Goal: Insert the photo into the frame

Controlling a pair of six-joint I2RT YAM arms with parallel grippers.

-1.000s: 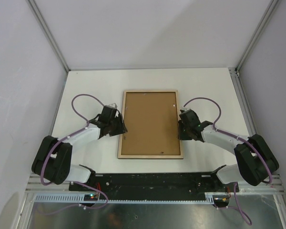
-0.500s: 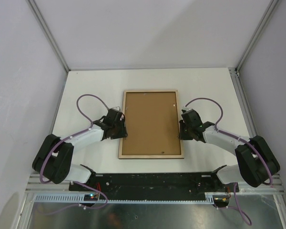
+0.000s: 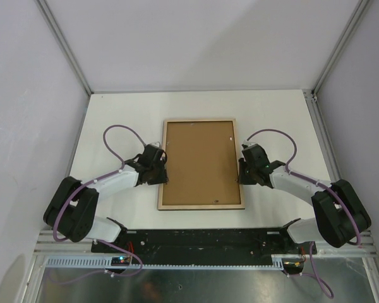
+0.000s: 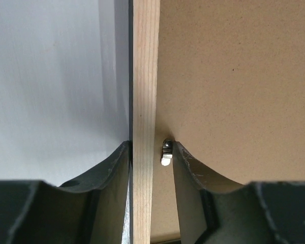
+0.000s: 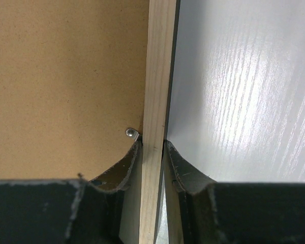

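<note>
Judging by how things lie, the task looks close to its end, with one thing unproven. The frame (image 3: 199, 120) lies face down in the middle of the desk (image 3: 114, 113), its pale wood reverse up and its long sides running from the near edge toward the far edge. A brown backing board (image 3: 199, 164) sits inside the wooden rim and fills it from rail to rail.

The photo shows in no view. If it is already in, it lies hidden under the board (likely, given the board is seated, but the pictures cannot confirm it).

The left hand (image 3: 163, 170) straddles the frame's left long rail. Its outer finger (image 4: 112, 162) lies against the rail's outside, while its inner finger (image 4: 193, 168) stands apart from the wood on the board side, so the hand is released around the rail rather than clenched. A small metal tab (image 4: 166, 152) sits in the gap between that finger and the rail. The right hand (image 3: 240, 172) is clenched on the right long rail, both fingers pressed to the wood, with another tab just beside its inner finger.

What seems left is securing: making sure the tabs hold the board down, then letting go of both rails. Whether each tab is already turned over the board I cannot tell.
</note>
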